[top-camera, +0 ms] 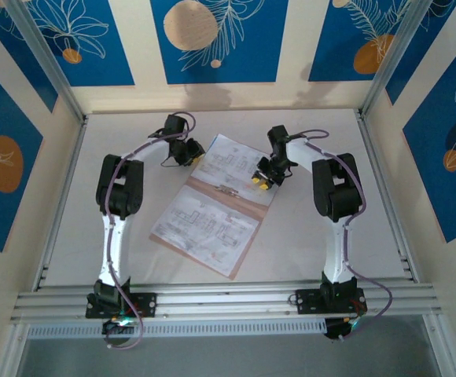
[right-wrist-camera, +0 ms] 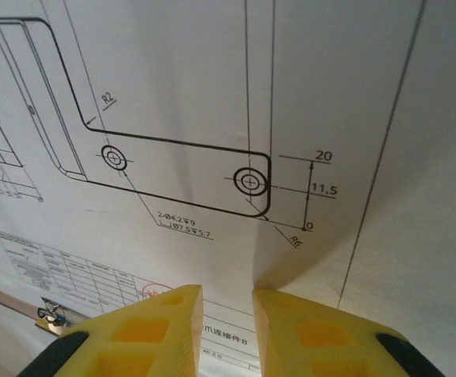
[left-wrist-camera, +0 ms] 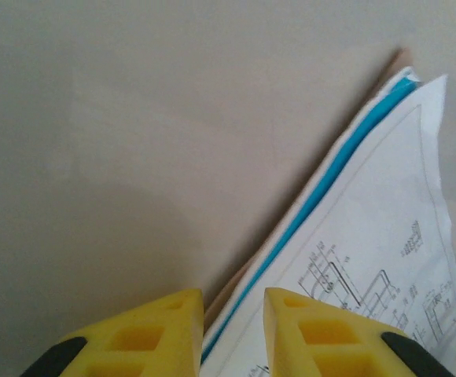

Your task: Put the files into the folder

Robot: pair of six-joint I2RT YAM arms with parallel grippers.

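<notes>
The pinkish-tan folder [top-camera: 246,203] lies open in the middle of the table. A white printed sheet [top-camera: 204,226] covers its near half and another [top-camera: 229,159] its far half. My left gripper [top-camera: 194,155] hovers at the far sheet's left edge. In the left wrist view its yellow fingers [left-wrist-camera: 233,302] stand slightly apart over the stack's edge: white printed sheet [left-wrist-camera: 385,236], teal-blue sheet [left-wrist-camera: 332,174], tan folder rim [left-wrist-camera: 399,58]. My right gripper [top-camera: 262,181] rests on the far sheet's right part, its jaws [right-wrist-camera: 228,294] a little apart against the drawing [right-wrist-camera: 212,118], which creases at the right finger.
A small metal clip [right-wrist-camera: 49,315] sits at the folder's fold. Bare beige table [left-wrist-camera: 134,141] lies left of the stack. Aluminium rails [top-camera: 228,300] run along the near edge, and patterned walls close in the other three sides.
</notes>
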